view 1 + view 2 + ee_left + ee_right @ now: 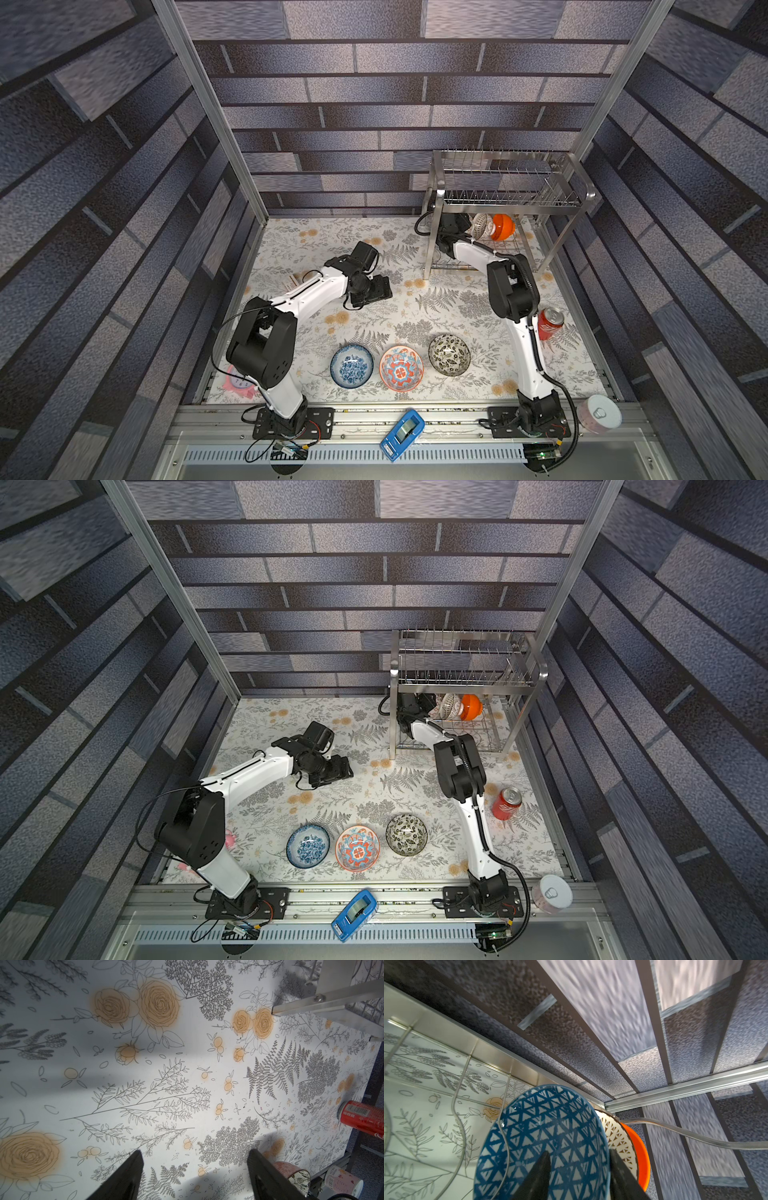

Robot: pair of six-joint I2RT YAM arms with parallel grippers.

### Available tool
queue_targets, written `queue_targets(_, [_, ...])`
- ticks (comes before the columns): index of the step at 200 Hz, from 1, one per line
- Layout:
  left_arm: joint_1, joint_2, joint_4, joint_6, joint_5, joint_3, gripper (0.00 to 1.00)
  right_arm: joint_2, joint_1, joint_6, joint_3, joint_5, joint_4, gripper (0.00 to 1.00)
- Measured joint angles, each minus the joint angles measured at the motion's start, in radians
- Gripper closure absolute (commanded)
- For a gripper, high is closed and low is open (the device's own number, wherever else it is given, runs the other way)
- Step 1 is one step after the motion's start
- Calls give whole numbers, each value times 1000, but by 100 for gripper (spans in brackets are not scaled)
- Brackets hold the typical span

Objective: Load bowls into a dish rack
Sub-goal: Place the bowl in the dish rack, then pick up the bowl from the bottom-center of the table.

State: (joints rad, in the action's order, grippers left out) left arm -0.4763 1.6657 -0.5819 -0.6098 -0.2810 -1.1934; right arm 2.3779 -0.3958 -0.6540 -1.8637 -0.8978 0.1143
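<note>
The steel dish rack (511, 199) (465, 679) stands at the back right. On edge in its lower tier are the orange bowl (503, 226) (642, 1159), the white lattice bowl (482, 226) (616, 1136) and the blue triangle bowl (542, 1130). My right gripper (578, 1155) reaches into that tier. It is open, its fingers straddling the blue triangle bowl's rim with a gap. Near the front lie the blue-white floral bowl (351, 365), the medallion bowl (401, 368) and the black-and-white floral bowl (449, 354). My left gripper (380, 289) (194, 1153) hangs open and empty over mid-table.
A red can (550, 322) (365, 1118) stands by the right arm. A blue tape dispenser (402, 434) and a white-lidded tin (598, 413) sit on the front rail. The rack's leg (307, 1004) is near the left gripper. Walls close in on three sides.
</note>
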Motion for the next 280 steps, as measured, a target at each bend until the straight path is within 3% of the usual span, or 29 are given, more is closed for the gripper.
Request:
queue_targets(138, [0,-56,0,-1,3,35,18,-90,-3,163,60,147,-96,30])
queue_targets(177, [0,-94,0,-4,10,53,19,-103,-3,217,88,185,-118,19])
queue_targets(251, [-3,-140,0,-21,31,76,18,-156,-3,300,138,220,-155,14])
queue_targets(280, [-9,-158,-1,-27,42,88,18,-177,-3,328,172,223,-157,7])
